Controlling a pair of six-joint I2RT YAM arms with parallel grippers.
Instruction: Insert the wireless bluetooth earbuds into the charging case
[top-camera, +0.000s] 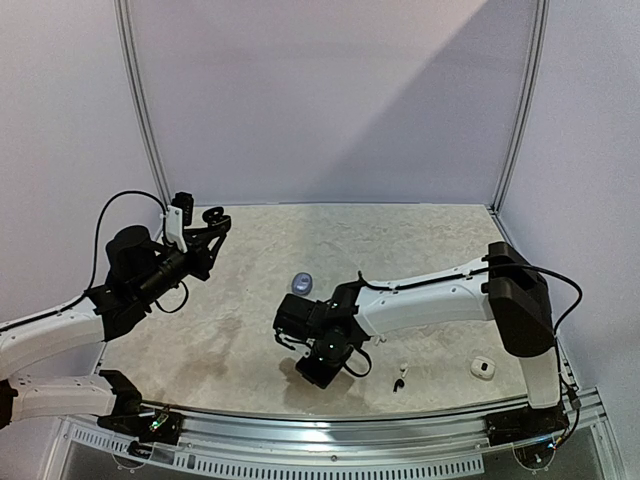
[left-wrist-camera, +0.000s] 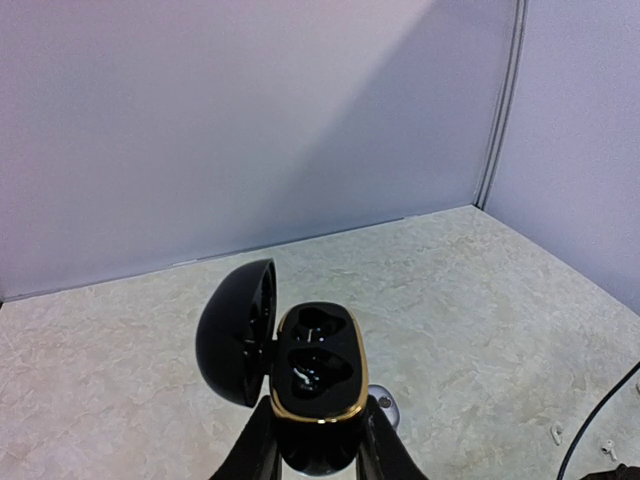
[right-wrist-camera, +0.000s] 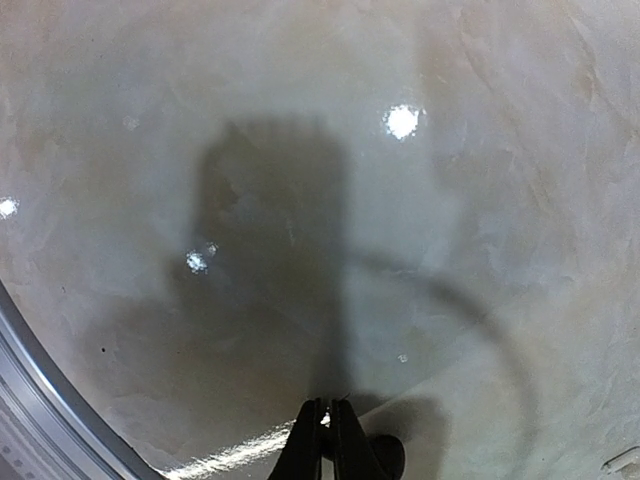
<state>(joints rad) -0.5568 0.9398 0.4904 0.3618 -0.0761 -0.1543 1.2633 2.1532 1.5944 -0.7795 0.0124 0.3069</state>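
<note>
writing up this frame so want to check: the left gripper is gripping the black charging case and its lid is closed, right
Not quite. The left gripper does grip the black charging case, but its lid is open, swung out to the side of the gold-rimmed base. The left wrist view shows this.

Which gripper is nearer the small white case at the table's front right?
Right. The right gripper is left of the white case; the left gripper, holding the black charging case, is far back-left.
</note>
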